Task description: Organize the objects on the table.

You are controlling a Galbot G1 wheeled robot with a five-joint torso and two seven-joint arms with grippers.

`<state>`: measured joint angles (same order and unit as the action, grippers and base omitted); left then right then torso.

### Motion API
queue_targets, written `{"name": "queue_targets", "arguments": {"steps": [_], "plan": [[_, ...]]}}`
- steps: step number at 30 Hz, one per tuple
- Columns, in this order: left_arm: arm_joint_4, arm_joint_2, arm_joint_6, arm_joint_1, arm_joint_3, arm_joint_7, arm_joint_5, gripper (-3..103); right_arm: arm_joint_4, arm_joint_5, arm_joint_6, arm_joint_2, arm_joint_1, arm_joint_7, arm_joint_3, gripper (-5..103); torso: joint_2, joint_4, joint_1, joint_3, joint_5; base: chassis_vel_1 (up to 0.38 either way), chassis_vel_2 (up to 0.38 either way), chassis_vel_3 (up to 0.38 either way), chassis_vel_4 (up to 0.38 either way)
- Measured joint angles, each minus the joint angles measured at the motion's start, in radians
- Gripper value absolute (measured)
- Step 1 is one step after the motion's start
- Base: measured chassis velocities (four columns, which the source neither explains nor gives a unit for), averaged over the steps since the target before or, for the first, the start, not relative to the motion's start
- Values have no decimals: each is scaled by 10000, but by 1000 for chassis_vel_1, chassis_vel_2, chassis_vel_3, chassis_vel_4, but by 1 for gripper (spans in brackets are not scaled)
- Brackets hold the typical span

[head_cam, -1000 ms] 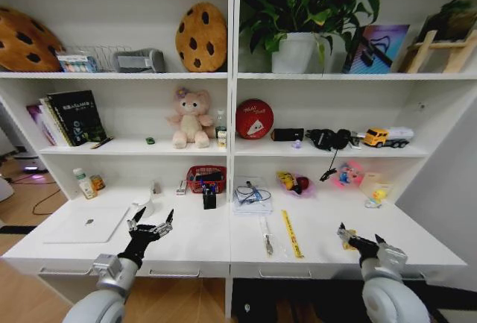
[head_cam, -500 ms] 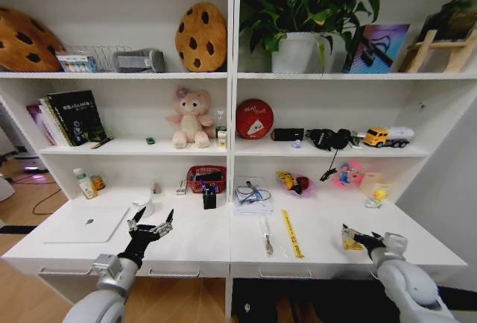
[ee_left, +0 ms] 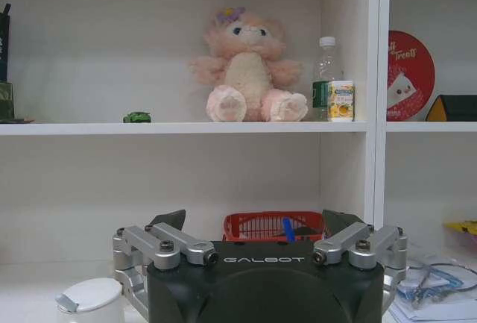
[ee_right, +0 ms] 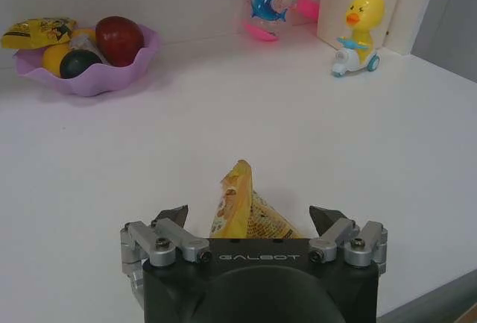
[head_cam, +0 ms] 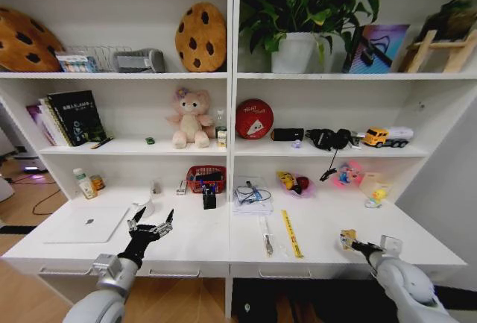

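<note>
Red basket (ee_left: 272, 226) sat straight beyond the left fingers (ee_left: 173, 220), seen through the gap between them. White lidded cup (ee_left: 89, 297) was near one finger's outer side. Pink plush bear (ee_left: 248, 69) was on the shelf above the fingers, with a bottle (ee_left: 328, 77) just beside it and a red round tin (ee_left: 414, 77) one bay over. Well ahead of the right fingers (ee_right: 173, 215) was a purple fruit bowl (ee_right: 141, 58). Duck scooter toy (ee_right: 358, 28) was also ahead, well apart from the bowl.
</note>
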<state>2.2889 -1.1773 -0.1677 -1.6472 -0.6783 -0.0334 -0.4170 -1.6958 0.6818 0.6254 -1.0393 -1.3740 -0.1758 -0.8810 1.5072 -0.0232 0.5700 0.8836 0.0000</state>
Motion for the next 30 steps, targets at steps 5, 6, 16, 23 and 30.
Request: {"name": "queue_targets", "arguments": {"steps": [5, 6, 16, 23, 30], "plan": [[0, 0, 0, 0, 0, 0, 0, 100, 244, -218, -226, 77, 105, 430, 35, 74, 0, 0, 0, 0, -1, 0, 0, 0, 0], [0, 0, 0, 0, 0, 0, 0, 100, 293, -269, -278, 78, 113, 476, 49, 74, 0, 0, 0, 0, 0, 0, 0, 0, 0], [0, 0, 0, 0, 0, 0, 0, 100, 510, -670, -718, 11, 26, 1102, 56, 36, 0, 0, 0, 0, 0, 0, 0, 0, 0], [0, 0, 0, 0, 0, 0, 0, 100, 609, -828, -977, -61, 15, 1385, 52, 14, 2, 0, 0, -1, -2, 0, 0, 0, 0], [0, 0, 0, 0, 0, 0, 0, 100, 67, -1607, -1788, 27, -135, 1878, 43, 1, 1, -1, 0, 0, 0, 0, 0, 0, 0]]}}
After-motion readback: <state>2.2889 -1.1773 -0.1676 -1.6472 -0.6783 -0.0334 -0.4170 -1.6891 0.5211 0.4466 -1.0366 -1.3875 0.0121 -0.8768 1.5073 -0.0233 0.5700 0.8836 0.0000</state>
